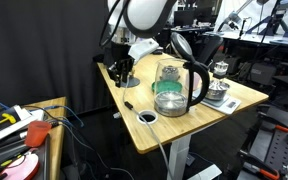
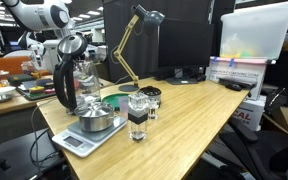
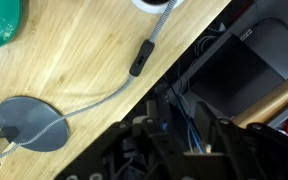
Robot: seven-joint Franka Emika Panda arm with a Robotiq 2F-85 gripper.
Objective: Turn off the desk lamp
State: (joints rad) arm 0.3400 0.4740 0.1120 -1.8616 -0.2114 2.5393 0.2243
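Desk lamp (image 2: 149, 16) stands at the far edge of the wooden table (image 2: 194, 105). The wrist view shows its round base (image 3: 32, 122) flat on the wood, with the inline cord switch (image 3: 141, 58) close by. Gripper (image 1: 124, 70) hangs low near the base; its jaws are open, but exactly how far, and whether they are moving, cannot be told. Glass kettle (image 1: 171, 88) stands nearby, with a scale (image 2: 72, 141) beside it.

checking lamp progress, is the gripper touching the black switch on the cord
Apart. The wrist view shows bare wood between the gripper and the black switch on the cord of the desk lamp.
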